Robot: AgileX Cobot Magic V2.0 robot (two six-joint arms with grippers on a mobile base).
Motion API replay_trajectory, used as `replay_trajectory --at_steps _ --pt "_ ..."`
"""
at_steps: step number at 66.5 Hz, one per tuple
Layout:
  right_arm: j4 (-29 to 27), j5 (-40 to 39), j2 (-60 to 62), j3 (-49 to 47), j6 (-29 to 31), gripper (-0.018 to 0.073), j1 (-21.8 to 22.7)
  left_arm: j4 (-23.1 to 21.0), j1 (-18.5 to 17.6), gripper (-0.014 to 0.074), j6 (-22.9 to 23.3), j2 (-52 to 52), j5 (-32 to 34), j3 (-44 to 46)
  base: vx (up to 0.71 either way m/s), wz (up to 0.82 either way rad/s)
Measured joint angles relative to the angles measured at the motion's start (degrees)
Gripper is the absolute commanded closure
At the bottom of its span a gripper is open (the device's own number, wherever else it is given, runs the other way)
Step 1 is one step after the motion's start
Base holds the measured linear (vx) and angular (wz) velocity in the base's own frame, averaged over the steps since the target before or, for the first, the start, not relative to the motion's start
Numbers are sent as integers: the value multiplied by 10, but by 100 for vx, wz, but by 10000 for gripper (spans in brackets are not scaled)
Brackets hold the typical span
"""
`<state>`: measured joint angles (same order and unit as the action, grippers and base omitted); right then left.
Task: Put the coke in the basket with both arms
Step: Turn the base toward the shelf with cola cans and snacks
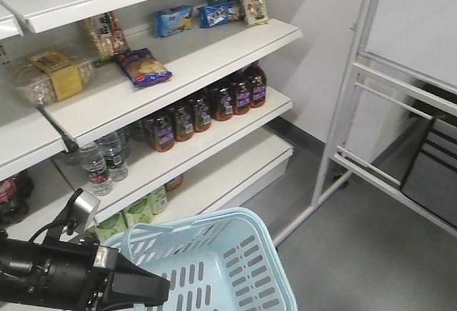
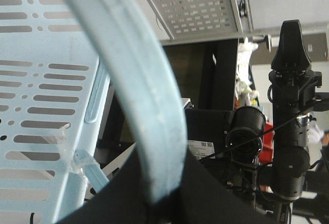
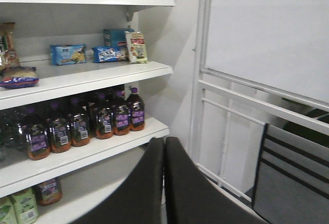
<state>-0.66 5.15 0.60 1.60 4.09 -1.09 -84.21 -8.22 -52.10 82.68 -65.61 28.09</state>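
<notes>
Shop aisle, white shelves (image 1: pixel 178 61) stocked with snacks and brown purple-labelled bottles (image 1: pixel 207 108), grey floor. The pale blue slotted plastic shopping basket (image 1: pixel 243 268) sits at 6 o'clock in the front view. The left black pincer gripper (image 2: pixel 167 208) is clamped on the basket's curved swing handle (image 2: pixel 149 106). The right black pincer gripper (image 3: pixel 164 183) has its fingers pressed together, empty. The slim red coke can isn't visible in any view. Likely handling: light, stiff but dentable, slick metal. Best taken mid-body, across its width.
</notes>
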Motion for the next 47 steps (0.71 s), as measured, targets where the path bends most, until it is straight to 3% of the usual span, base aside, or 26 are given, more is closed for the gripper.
replay_trajectory --at_steps 47 --pt "0 0 0 0 0 569 0 0 0 603 0 0 2 0 14 55"
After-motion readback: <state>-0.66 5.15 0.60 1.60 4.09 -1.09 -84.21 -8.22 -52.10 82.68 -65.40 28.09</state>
